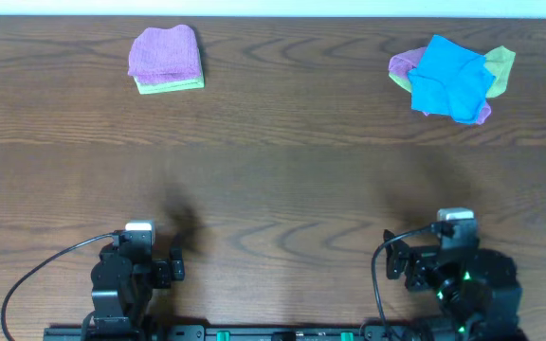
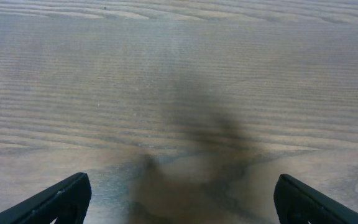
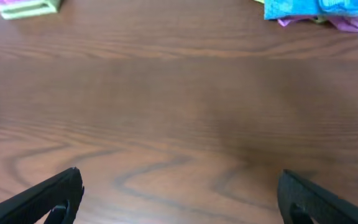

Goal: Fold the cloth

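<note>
A loose pile of cloths lies at the table's far right, a crumpled blue cloth (image 1: 450, 78) on top of purple and green ones; it also shows at the top right of the right wrist view (image 3: 312, 7). A folded stack, purple cloth (image 1: 165, 52) over a green one, sits at the far left and shows in the right wrist view (image 3: 23, 6). My left gripper (image 2: 182, 199) is open and empty near the front edge, over bare wood. My right gripper (image 3: 179, 199) is open and empty near the front edge at the right.
The wooden table (image 1: 282, 180) runs the full width of the overhead view. Both arm bases and their cables sit along the front edge.
</note>
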`<state>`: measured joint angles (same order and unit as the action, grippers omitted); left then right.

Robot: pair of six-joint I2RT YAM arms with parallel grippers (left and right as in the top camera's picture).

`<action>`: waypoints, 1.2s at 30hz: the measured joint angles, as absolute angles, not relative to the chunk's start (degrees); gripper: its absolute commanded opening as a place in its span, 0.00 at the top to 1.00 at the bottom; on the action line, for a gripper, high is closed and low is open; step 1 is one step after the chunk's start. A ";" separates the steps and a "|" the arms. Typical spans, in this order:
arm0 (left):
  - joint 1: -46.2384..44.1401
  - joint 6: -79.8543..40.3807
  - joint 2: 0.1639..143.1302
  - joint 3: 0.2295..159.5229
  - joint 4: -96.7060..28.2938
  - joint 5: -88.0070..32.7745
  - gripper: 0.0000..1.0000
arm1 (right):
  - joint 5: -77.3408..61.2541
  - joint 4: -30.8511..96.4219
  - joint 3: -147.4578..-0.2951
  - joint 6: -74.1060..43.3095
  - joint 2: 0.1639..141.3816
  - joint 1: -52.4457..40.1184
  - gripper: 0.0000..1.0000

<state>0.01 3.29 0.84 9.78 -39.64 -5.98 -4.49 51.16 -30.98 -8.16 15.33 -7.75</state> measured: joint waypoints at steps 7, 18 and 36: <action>0.01 3.29 0.84 9.78 -39.66 -5.98 0.05 | -3.27 48.10 -20.56 -5.30 7.51 -5.21 0.01; 0.01 3.29 0.84 9.78 -39.66 -5.98 0.05 | -2.92 46.87 -14.50 0.86 1.80 -1.34 0.01; 0.01 3.29 0.82 9.78 -39.66 -5.98 0.05 | -0.80 45.76 -10.85 2.37 0.95 -1.28 0.01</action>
<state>0.01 3.29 0.82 9.78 -39.66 -5.98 -0.80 45.76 -10.85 2.37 0.95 -1.28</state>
